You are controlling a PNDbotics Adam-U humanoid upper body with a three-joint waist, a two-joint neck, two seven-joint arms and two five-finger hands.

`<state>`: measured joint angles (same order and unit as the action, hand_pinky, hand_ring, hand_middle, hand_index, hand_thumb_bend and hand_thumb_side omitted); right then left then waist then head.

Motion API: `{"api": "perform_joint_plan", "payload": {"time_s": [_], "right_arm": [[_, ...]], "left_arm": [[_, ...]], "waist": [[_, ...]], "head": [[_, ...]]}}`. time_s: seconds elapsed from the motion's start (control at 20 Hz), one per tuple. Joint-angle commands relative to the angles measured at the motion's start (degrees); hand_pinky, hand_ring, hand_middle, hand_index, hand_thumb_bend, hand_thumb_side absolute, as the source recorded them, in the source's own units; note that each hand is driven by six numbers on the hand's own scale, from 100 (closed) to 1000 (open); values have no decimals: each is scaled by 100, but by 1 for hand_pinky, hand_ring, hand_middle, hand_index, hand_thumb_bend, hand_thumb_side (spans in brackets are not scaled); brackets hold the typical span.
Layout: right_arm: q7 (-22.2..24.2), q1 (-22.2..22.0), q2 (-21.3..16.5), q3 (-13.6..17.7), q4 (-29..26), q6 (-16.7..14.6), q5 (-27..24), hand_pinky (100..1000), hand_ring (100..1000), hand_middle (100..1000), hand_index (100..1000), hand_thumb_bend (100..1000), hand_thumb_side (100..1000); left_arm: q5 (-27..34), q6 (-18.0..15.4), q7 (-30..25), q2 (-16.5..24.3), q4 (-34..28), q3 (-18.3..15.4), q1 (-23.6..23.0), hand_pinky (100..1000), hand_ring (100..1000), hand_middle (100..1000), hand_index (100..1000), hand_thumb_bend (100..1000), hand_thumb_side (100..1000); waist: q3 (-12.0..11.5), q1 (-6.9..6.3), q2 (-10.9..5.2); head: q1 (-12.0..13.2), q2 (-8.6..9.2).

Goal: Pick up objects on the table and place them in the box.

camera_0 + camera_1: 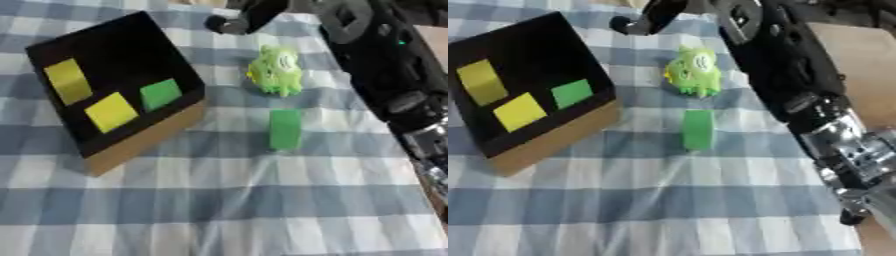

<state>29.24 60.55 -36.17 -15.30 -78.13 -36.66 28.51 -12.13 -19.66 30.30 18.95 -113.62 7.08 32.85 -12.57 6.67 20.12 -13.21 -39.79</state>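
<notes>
A tilted cardboard box [140, 145] with a black inside lies at the left. It holds two yellow blocks [68, 81] [111, 111] and a small green block [160, 93]. On the checked cloth to its right sits a lime green toy creature [277, 70]. An upright green block [284, 129] stands just in front of the toy. My right hand [238, 20] hovers at the top edge, beyond the toy and up to its left. Its visible finger is bent and holds nothing. Most of the hand is cut off by the top edge. The left hand does not show.
My right arm [385, 75] runs from the lower right up to the top centre, covering the cloth's right side. The blue and white checked cloth [219, 210] ends at the right, where a tan surface [859, 60] shows.
</notes>
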Motion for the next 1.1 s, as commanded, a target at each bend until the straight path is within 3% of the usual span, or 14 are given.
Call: {"api": "perform_joint_plan", "payload": {"time_s": [0.05, 0.3, 0.65, 0.8, 1.1], "right_arm": [[78, -303, -756, -3, -728, 119, -389, 921, 936, 824, 945, 266, 114], [159, -1094, -1298, -82, -1537, 213, -625, 923, 937, 819, 944, 223, 161], [414, -1730, -1713, 30, -1978, 304, -1048, 926, 934, 800, 945, 153, 256], [353, -1984, -1767, 118, -2219, 444, -980, 926, 935, 801, 950, 156, 303], [207, -2450, -1885, -20, -2390, 1045, -464, 938, 947, 797, 964, 111, 505]], "left_arm": [[-71, 58, 69, 167, -98, -90, -11, 756, 879, 757, 811, 600, 597], [-132, 125, 159, 206, -98, -147, -88, 756, 881, 758, 811, 598, 599], [-174, 207, 216, 218, -98, -184, -142, 755, 885, 760, 811, 595, 601], [-188, 222, 233, 215, -98, -197, -153, 755, 886, 761, 810, 596, 601], [-192, 255, 236, 216, -98, -197, -166, 755, 887, 762, 810, 595, 602]], "waist": [[49, 9, -184], [117, -46, -171], [170, -63, -168], [189, -65, -176], [203, -71, -176]], "head": [[104, -70], [144, -110], [168, -176], [189, -207], [269, -247]]}}
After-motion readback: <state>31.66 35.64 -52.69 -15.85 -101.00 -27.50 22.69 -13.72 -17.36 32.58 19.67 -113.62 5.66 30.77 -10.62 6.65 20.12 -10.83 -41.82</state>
